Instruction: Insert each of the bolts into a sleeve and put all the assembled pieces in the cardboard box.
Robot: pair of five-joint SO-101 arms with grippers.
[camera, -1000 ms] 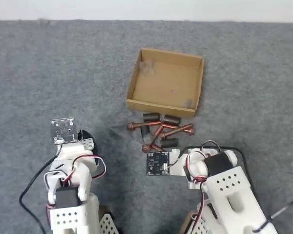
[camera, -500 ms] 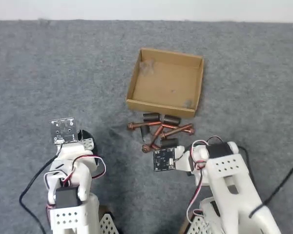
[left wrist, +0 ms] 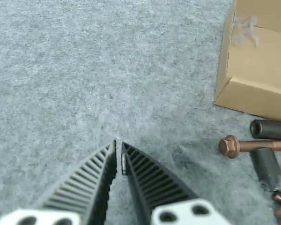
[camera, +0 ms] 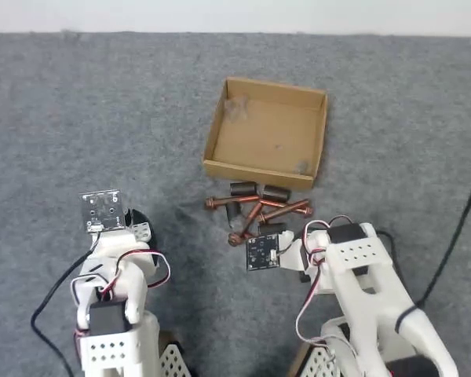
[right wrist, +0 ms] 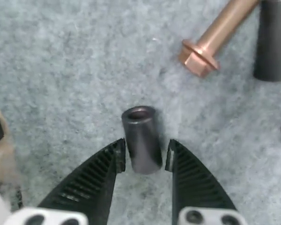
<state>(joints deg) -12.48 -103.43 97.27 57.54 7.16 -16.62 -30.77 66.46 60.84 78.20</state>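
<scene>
Black sleeve (right wrist: 141, 138) now lies between the spread jaws of your right gripper (right wrist: 145, 150), which has advanced to the pile (camera: 259, 210); clamp next. Your left gripper (left wrist: 119, 145) rests clenched.

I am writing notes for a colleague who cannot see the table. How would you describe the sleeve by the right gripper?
In front of the cardboard box lies a heap of copper bolts and dark sleeves. At the heap's edge farthest from the box, one sleeve lies alone between the right gripper's fingers, no bolt touching it.

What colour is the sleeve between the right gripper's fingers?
Dark grey sleeve, clearest in right wrist view.
</scene>
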